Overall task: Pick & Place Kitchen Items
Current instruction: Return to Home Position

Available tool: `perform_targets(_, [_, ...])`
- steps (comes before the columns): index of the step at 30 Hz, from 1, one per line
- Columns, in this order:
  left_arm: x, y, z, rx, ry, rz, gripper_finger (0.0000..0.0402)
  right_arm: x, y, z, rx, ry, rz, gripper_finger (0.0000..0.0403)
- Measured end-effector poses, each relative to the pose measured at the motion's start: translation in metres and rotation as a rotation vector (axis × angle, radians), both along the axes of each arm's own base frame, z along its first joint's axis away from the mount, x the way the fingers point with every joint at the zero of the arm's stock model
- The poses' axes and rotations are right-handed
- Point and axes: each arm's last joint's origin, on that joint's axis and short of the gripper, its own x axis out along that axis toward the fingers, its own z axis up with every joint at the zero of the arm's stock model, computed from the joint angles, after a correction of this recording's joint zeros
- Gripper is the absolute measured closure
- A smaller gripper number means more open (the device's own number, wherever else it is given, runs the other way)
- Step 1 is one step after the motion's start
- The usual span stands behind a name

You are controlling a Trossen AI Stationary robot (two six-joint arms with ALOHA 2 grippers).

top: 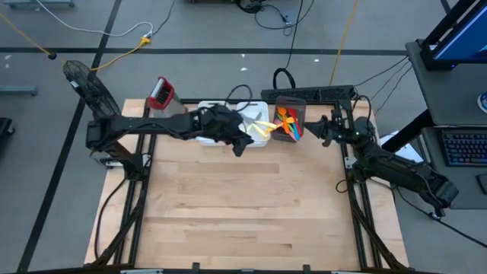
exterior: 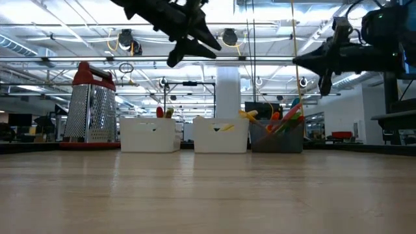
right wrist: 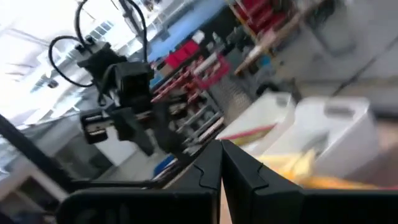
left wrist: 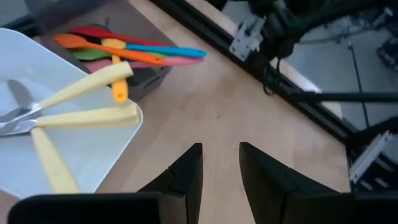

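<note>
Coloured spoons and spatulas (top: pixel 288 124) stand in a dark bin (top: pixel 291 102) at the table's far edge; they also show in the left wrist view (left wrist: pixel 124 50). Yellow-handled metal pieces (left wrist: pixel 74 106) lie in a white bin (top: pixel 257 135) beside the dark bin, their handles resting over its rim. My left gripper (top: pixel 242 144) hovers high above the table just in front of the white bin, open and empty (left wrist: pixel 221 171). My right gripper (top: pixel 323 131) hangs in the air to the right of the dark bin, shut and empty (right wrist: pixel 221 163).
A second white bin (top: pixel 207 114) stands left of the first, with a red-topped metal box grater (top: pixel 160 93) beyond it at the far left. The wooden table (top: pixel 243 205) stretches toward the near edge. Frame rails run along the right side (left wrist: pixel 298 93).
</note>
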Motion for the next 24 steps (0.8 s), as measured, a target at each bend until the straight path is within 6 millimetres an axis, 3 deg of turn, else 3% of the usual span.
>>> perform_targets(8, [-0.009, -0.009, 0.012, 0.062, -0.031, 0.086, 0.0295, -0.004, 0.002, 0.026, -0.360, -0.130, -0.095, 0.0401])
perform_targets(24, [-0.013, -0.008, 0.011, 0.132, -0.044, 0.061, 0.0295, -0.002, 0.002, 0.022, -0.358, -0.089, -0.048, 0.0402])
